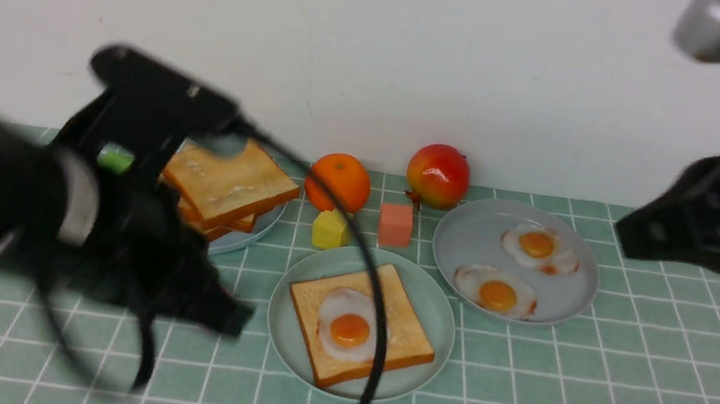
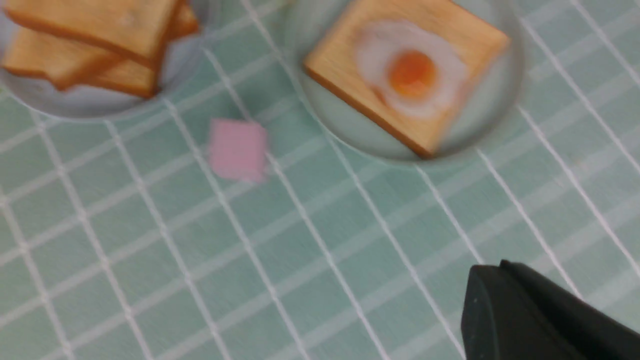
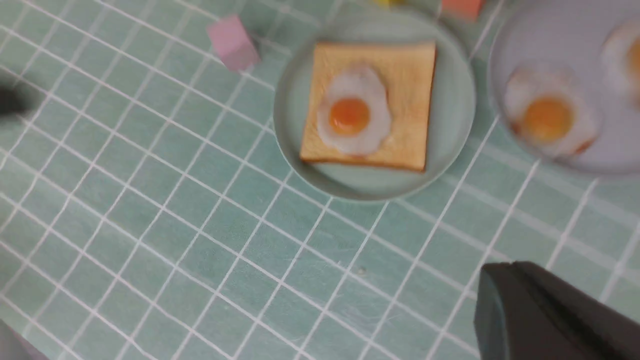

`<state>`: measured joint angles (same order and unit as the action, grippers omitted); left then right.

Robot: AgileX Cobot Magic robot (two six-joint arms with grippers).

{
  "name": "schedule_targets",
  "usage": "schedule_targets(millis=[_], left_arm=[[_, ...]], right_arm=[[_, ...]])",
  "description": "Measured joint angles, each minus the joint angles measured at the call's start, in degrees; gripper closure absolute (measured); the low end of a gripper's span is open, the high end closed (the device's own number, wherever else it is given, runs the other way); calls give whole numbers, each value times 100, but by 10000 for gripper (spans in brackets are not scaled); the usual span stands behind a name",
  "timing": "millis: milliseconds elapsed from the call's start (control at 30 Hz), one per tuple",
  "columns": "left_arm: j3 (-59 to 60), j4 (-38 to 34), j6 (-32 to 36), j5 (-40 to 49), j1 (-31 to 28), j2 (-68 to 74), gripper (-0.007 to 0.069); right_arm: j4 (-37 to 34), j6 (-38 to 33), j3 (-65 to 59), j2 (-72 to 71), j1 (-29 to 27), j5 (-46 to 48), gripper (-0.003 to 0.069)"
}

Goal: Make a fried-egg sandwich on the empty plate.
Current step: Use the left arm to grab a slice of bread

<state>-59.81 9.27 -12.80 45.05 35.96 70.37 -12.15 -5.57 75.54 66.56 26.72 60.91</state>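
The mint-green plate [image 1: 438,306] sits at the table's middle front. One toast slice [image 1: 408,332] lies on it, with a fried egg [image 1: 349,327] on top. More toast slices [image 1: 229,183] are stacked on a grey-blue plate [image 1: 259,230] at the back left. My left gripper [image 1: 234,320] is shut and empty, raised over the table just left of the mint plate. My right gripper [image 1: 630,233] is shut and empty, raised at the far right. The left wrist view shows the egg [image 2: 412,75] on the toast [image 2: 345,75]. The right wrist view shows the same egg [image 3: 350,115].
A grey-blue plate [image 1: 467,238] at the right holds two fried eggs [image 1: 498,293]. An orange [image 1: 338,181], a red fruit [image 1: 438,174], a yellow block [image 1: 329,229] and a salmon block [image 1: 395,225] stand behind the mint plate. A pink block [image 2: 237,150] lies between the toast plate and the mint plate.
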Motion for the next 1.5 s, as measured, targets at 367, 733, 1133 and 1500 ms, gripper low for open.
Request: schedule_targets(millis=[367,733,1133,1500], left_arm=[[-1856,-1212,2139,31,-1639,2627,634],[-2400,366,2206,-608,-1652,3928,297],[-2400,1242,2169,-1490,-1652,4594,189],[-2421,1396,2169,-1535,-1652,4798,194]], right_arm=[[878,401,0,-1197,1179,152,656],[996,403,-397,-1212,1204,221,651],[1019,557,-589,-1195,1204,134,645],[1019,557,-589,-1195,1204,134,637]])
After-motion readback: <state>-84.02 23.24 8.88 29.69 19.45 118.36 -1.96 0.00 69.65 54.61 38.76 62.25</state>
